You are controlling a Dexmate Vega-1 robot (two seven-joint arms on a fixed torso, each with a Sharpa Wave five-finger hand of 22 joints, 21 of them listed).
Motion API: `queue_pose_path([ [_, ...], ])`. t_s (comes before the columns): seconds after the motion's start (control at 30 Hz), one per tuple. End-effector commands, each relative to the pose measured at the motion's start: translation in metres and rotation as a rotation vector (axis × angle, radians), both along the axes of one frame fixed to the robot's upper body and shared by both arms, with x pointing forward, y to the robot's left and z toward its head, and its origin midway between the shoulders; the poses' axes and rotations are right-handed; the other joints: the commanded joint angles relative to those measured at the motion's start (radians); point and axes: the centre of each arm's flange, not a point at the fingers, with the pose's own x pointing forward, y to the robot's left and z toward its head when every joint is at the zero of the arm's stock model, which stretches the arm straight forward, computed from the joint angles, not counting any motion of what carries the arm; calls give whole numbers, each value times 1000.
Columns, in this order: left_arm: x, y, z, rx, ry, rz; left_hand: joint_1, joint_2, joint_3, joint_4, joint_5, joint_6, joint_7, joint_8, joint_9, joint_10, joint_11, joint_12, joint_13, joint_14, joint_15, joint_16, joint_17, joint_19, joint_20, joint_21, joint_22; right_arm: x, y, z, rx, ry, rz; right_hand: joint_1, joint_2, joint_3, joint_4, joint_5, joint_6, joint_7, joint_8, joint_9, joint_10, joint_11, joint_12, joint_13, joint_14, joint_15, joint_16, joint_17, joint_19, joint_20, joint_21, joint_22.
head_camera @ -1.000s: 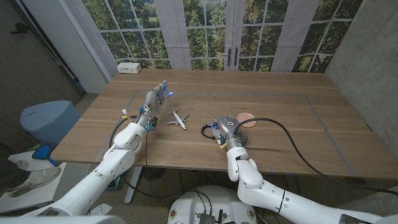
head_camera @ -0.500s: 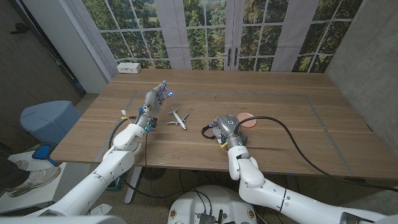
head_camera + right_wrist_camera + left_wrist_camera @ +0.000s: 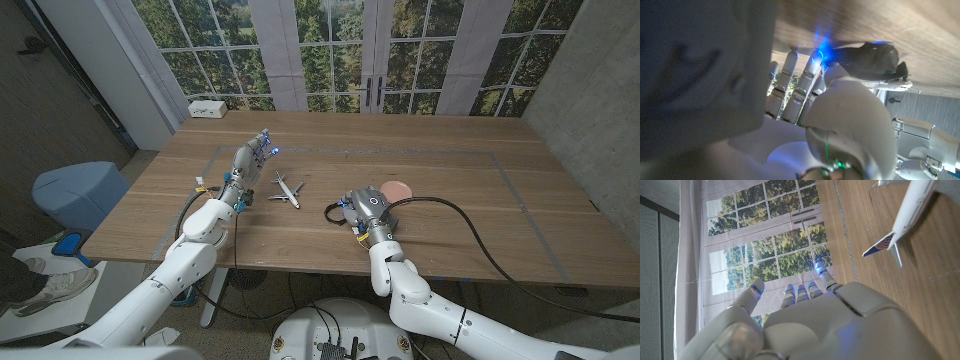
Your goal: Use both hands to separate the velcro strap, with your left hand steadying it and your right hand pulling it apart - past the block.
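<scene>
Where the wooden table (image 3: 470, 215) spans the head view, it is the largest item, with tape lines marking a rectangle on its top and tall windows (image 3: 330, 50) behind its far edge.

Left hand (image 3: 250, 158): raised near the table's left part, fingers extended and apart with blue lights at their tips, holding nothing. The left wrist view shows its back (image 3: 830, 325) with the fingers reaching toward the windows.

Right hand (image 3: 368, 209): lowered at the table's middle, back uppermost. In the right wrist view its fingers (image 3: 790, 85) curl toward a dark object against the table surface; whether they grip it cannot be told.

Black cable (image 3: 480, 240): runs from the right hand across the table toward the near right edge.

Toy airplane (image 3: 287, 190): white, lying on the table between the two hands, just beside the left hand; its striped tail fin shows in the left wrist view (image 3: 910, 210).

Pink round object (image 3: 400, 189): on the table, just past the right hand.

Velcro strap (image 3: 333, 211): a dark loop lying on the table at the right hand's left side, touching or under its fingers, well apart from the left hand.

White box (image 3: 208, 109): at the far left corner.
</scene>
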Motion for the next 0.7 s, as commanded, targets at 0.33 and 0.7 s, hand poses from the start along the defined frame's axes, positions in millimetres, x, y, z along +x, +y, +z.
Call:
queue_pose_path([
  [0.33, -6, -14, 6, 75, 8, -20, 76, -10, -31, -178, -29, 147, 11, 33, 7, 153, 49, 37, 9, 136, 44, 2, -5, 109, 61, -47, 5, 2, -17, 15, 325, -317, -2, -11, 20, 1, 7, 18, 4, 25, 33, 43, -10, -5, 29, 50, 23, -166, -10, 21, -1, 21, 15, 2],
  [0.7, -6, -21, 14, 185, 36, -80, 170, -71, -47, -210, -39, 325, 39, 70, 18, 353, 39, 77, 21, 275, 46, 22, 1, 183, 85, -90, 9, 9, -16, 24, 397, -379, -43, -4, 13, 2, -4, 25, 7, 43, 49, 62, -8, -4, 29, 54, 44, -165, -8, 38, 2, 31, 19, 1],
])
